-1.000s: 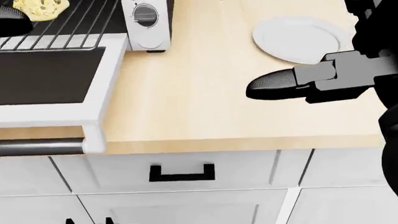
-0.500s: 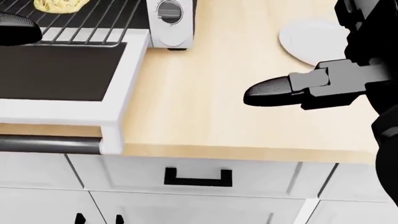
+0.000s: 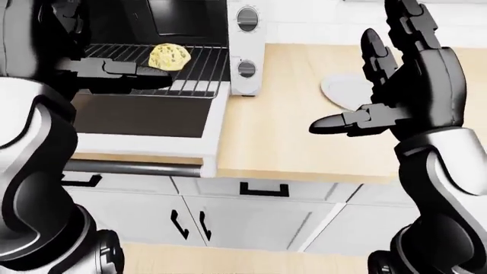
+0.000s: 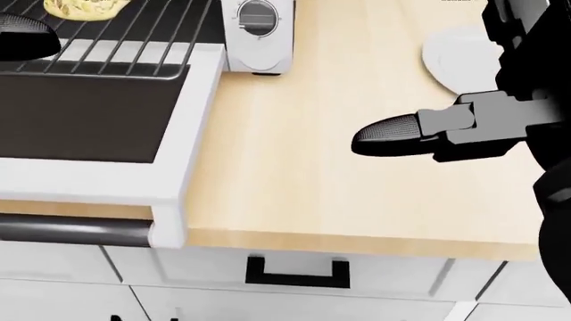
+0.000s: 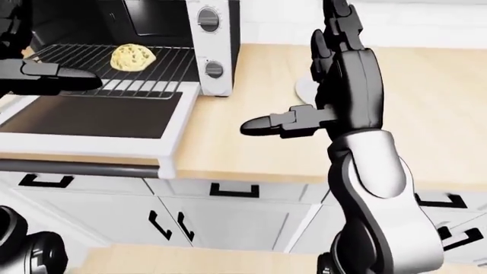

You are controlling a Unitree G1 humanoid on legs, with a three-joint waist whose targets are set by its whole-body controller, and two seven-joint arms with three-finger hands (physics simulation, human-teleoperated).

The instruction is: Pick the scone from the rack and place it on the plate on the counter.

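Since the earlier head-view frames the whole picture has slid rightward: the oven door, the toaster oven's control panel and the plate all sit further right, so the camera has moved, not the things.

At the upper left of the left-eye view, the left robot hand (image 3: 125, 73) is raised well above the rack (image 3: 199, 68), fingers pointing up out of the picture and thumb pointing right, holding nothing. Its thumb tip only looks close to the scone (image 3: 169, 56); it is well above it and does not touch. One scone lies on one rack, pulled out over the lowered oven door (image 3: 144, 117). It looks untouched, so the pick is judged not yet made, and the hand seems placed there as an approach to it.

Right of the rack stands the toaster oven's control panel (image 3: 246, 45), carrying two round knobs. Beyond it stretches the pale wooden worktop (image 3: 274, 125), with white cabinet fronts and black handles below.

At the right of that view, the right robot hand (image 3: 395, 80) is raised above the worktop, fingers spread upward and thumb pointing left, empty. It probably waits clear of the work. It hides part of the single white plate (image 3: 337, 90), which lies at the upper right and carries nothing visible.
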